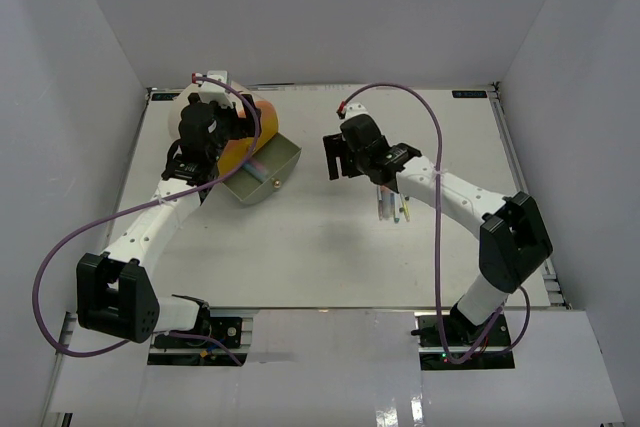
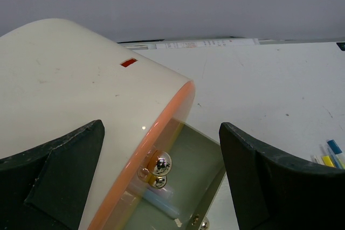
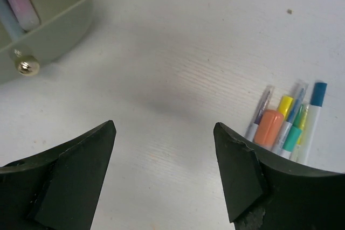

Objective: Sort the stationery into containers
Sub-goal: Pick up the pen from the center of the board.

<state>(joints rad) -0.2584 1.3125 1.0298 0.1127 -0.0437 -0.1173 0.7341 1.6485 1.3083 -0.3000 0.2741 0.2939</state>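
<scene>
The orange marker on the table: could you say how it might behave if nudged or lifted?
The orange marker looks round-bodied, so it would probably roll on the flat table. Short and rigid-looking, likely light. It lies among other pens, which may shift.

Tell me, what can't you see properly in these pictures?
- Top view: the left arm covers most of the organizer; the pens are too small to tell colours, tops under the right arm.
- Right wrist view: the pens' lower ends sit behind the right claw; the drawer is cut by the edge.
- Left wrist view: the drawer's contents are blurred.
</scene>
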